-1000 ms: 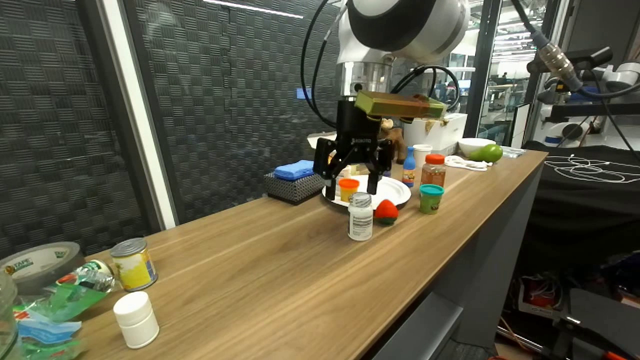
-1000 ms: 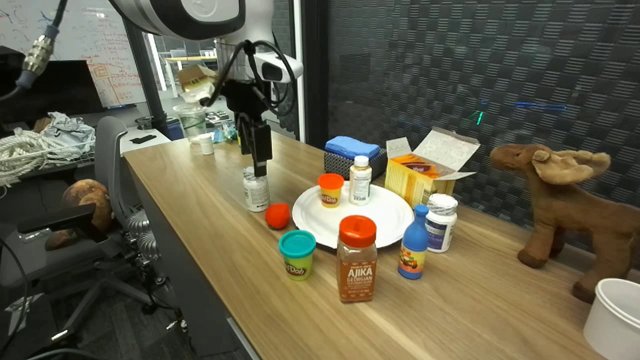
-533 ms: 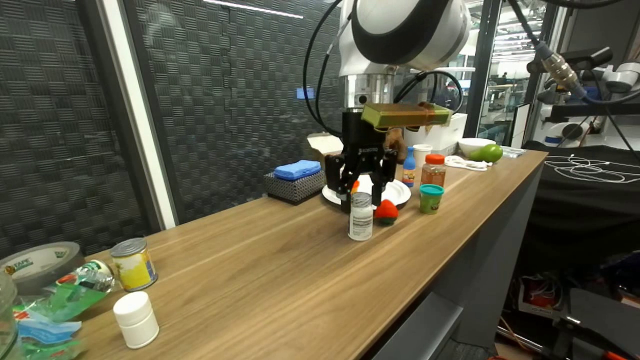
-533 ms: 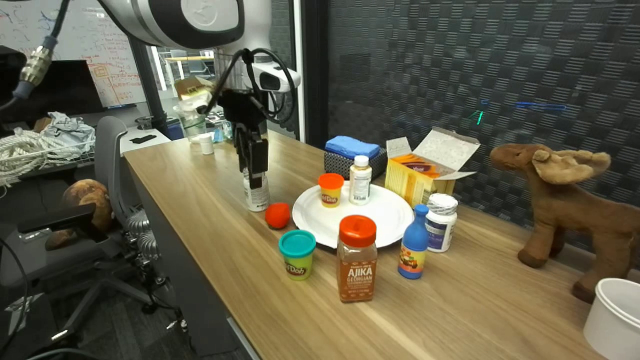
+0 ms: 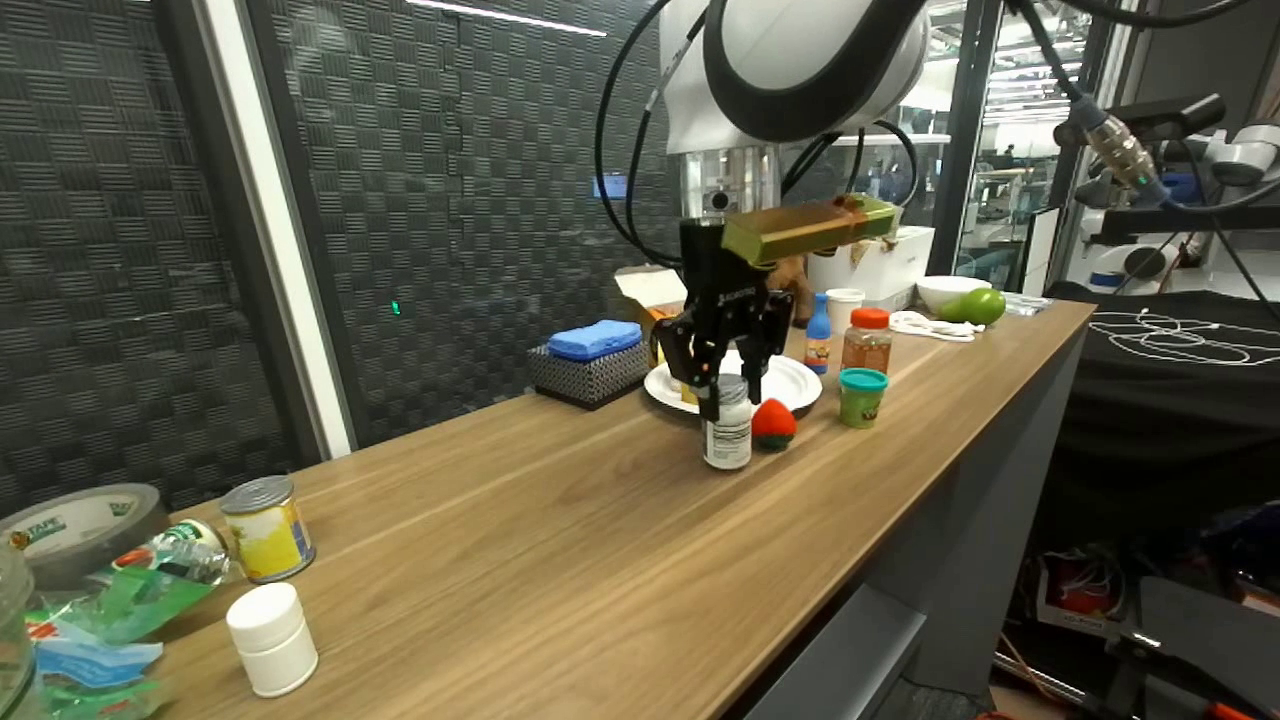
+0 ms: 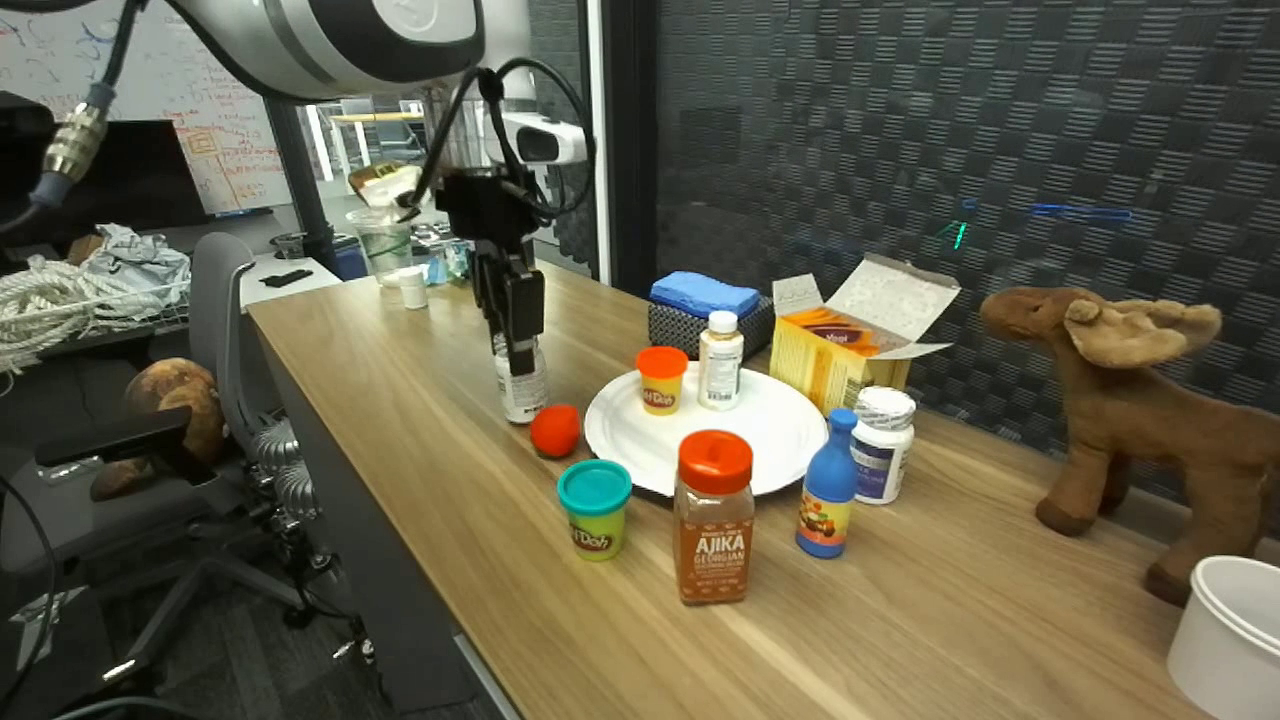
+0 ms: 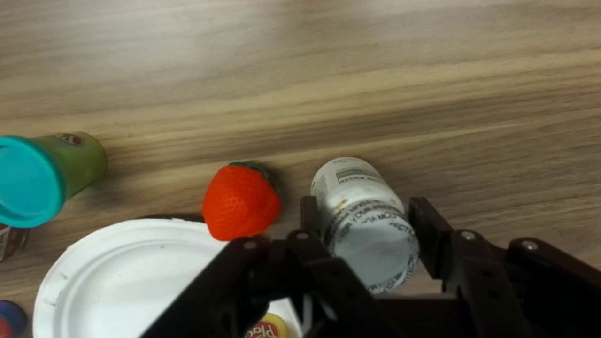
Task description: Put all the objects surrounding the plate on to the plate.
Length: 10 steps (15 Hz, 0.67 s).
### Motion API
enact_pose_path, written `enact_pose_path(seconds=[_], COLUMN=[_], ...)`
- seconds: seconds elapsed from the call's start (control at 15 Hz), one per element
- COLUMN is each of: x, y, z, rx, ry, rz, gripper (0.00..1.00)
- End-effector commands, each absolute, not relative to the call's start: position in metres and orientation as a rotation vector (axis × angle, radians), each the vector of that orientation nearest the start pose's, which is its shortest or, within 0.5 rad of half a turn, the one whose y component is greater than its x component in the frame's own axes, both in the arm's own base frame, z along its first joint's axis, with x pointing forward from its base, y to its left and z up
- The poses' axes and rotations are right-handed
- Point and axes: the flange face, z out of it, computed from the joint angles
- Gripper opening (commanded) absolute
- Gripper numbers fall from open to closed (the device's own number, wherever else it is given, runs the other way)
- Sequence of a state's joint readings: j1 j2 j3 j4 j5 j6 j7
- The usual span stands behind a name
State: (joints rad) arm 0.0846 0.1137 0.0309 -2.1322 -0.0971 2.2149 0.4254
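Wrist view shows us the gripper straddling the white bottle, its fingers about as far apart as the bottle is wide; whether both press on it we cannot tell. That bottle is off the plate, to its right, and the red strawberry lies just beside the rim. We judge that uneven contact high on the smooth bottle could tip it, while a low sweep left could roll the strawberry away or topple the yellow tub and white-capped bottle on the plate. The right finger's contact is too dark to read; from the wrist the plate is partly cut off and the gripper hides most of the tub.
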Motion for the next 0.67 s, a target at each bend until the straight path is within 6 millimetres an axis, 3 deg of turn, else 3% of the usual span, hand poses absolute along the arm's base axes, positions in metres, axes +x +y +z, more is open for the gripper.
enact_pose_path(seconds=[0.0,0.13,0.27,0.6], x=[0.554,0.554,0.555,0.563], y=[0.074,0.072,0.057,-0.006], z=[0.394,0.422,0.449,0.489], rx=[-3.230,-3.242,-3.243,-3.186], ry=[0.394,0.431,0.517,0.681], rz=[-0.052,-0.108,-0.135,-0.139], gripper=[0.26,0.26,0.26,0.26])
